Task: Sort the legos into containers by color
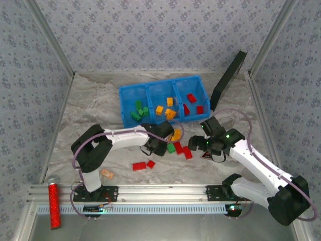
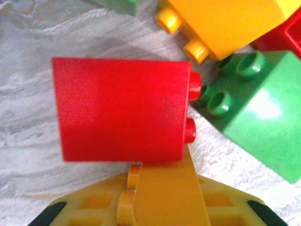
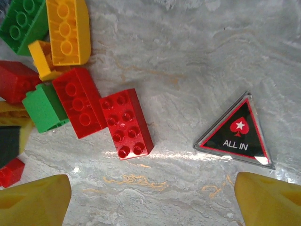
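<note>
The blue bin has three containers: green legos on the left, orange ones in the middle, red ones on the right. Loose legos lie in front of it. My left gripper is low over this pile, shut on an orange-yellow lego whose far end meets a red lego. A green lego and a yellow one lie close by. My right gripper hangs open over bare table, just right of a red lego.
A black triangle with a red mark lies below the right gripper. Two red legos sit nearer the front. A black flat panel leans at the back right. A red glittery cylinder lies on the front rail.
</note>
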Robot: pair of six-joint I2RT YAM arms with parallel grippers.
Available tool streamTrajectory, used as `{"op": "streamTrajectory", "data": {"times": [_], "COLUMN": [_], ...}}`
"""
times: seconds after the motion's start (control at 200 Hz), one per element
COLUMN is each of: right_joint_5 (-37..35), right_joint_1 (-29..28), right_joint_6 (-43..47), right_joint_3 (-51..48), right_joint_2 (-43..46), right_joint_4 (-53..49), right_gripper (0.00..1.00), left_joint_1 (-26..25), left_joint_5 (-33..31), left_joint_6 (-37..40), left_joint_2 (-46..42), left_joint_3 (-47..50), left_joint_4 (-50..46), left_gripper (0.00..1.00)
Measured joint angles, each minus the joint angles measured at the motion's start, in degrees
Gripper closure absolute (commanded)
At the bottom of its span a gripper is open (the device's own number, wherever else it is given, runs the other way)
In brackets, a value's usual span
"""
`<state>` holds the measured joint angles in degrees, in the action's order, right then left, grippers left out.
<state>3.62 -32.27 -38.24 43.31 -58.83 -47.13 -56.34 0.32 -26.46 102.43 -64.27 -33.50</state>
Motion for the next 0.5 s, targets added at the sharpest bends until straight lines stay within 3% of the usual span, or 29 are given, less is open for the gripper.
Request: {"op": "streamTrajectory", "data": {"times": [0.5], "right_joint_5": [-1.9], "right_joint_1": [-7.3], "right_joint_6": [0.7], "right_joint_3": [-0.2], "right_joint_2": [-12.4], "right_joint_4": [3.1], "right_gripper": [0.1], "left_joint_1": [7.6], "left_joint_5": [-2.7], "left_joint_6": [8.1], "left_joint_2": [-3.1], "left_joint_3": [-23.8], "left_joint_4": [-7.5], "left_gripper": [0.77]}}
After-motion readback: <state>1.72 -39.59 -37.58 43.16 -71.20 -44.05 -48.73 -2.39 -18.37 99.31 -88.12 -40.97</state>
